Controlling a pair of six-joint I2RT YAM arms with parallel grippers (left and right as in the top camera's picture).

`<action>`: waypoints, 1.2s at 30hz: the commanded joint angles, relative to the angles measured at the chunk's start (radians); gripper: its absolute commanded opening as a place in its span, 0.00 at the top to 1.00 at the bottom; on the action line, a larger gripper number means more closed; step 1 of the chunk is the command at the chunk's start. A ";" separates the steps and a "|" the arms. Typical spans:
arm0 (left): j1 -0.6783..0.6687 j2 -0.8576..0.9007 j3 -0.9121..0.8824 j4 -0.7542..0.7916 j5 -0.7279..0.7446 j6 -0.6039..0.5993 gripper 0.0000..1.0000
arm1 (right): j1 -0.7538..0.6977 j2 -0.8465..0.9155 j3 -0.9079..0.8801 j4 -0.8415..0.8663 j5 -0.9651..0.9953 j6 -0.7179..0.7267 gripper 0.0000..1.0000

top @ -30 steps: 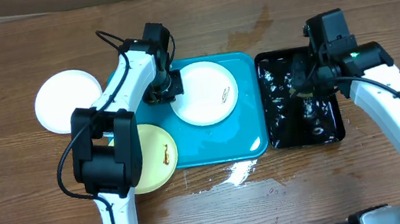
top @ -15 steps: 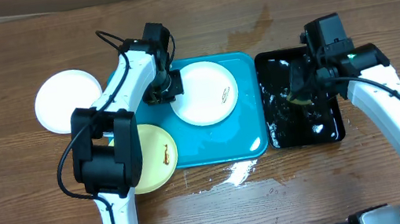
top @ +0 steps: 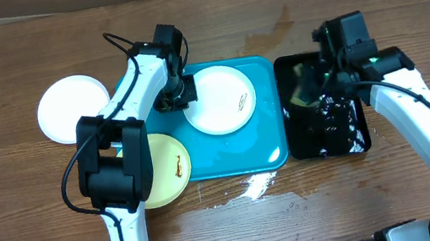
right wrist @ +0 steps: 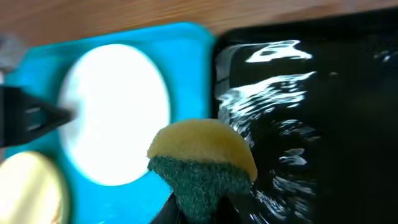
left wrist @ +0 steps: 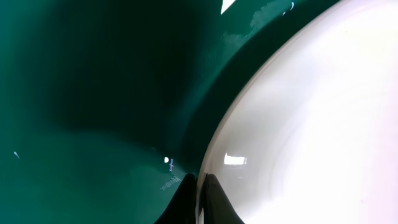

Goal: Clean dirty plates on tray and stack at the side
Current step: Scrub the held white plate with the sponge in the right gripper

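Showing the right tool (right wrist: 199,206) clenched on a yellow sponge (right wrist: 202,158) with a green scouring face, held over the left part of the glossy black tray (top: 338,134); whether the sponge is clear of the wet surface cannot be told. From this tool the white plate (top: 220,100) to be cleaned lies directly to the left, across the adjoining rims of the black tray and the turquoise tray (top: 241,152), on whose rear half it rests flat. Being round, the plate offers no long axis; what matters is that its small dark smear (top: 240,102) sits on the half turned toward the sponge. The far, left rim of the same plate is pinched by the left tool (left wrist: 198,186), whose fingers are closed on the edge, so the left arm is the nearer one and is judged to serve as the steadying hold. The coming move is therefore judged to be a leftward carry of the sponge over the rims and down onto the smear. Further out, a pale yellow-green plate (top: 166,166) overlaps the turquoise tray's front-left corner, and a second white plate (top: 67,104) lies on the tabletop (top: 33,216) at the far left.
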 commanded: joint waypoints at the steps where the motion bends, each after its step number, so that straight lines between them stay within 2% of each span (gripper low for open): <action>1: 0.000 0.007 -0.004 0.002 -0.030 -0.067 0.96 | 0.078 0.005 0.002 0.043 -0.064 0.005 0.96; 3: 0.000 0.007 -0.004 0.002 -0.034 -0.123 0.96 | 0.129 0.020 0.002 0.077 0.005 0.014 0.96; 8: 0.000 0.007 -0.004 -0.035 -0.106 -0.349 0.96 | 0.242 0.092 0.002 0.148 0.149 0.093 0.96; 12: 0.000 0.007 -0.004 -0.052 -0.088 -0.410 0.96 | 0.299 0.176 0.002 0.253 0.172 0.118 0.96; 18: 0.000 0.007 -0.004 -0.069 -0.043 -0.409 0.96 | 0.362 0.259 0.002 0.407 0.202 0.118 0.96; 26: -0.001 0.007 -0.004 -0.074 -0.043 -0.389 0.96 | 0.409 0.346 0.002 0.508 0.348 0.117 0.96; 36: -0.003 0.007 -0.004 -0.079 -0.045 -0.277 0.96 | 0.410 0.450 0.002 0.636 0.422 0.113 0.96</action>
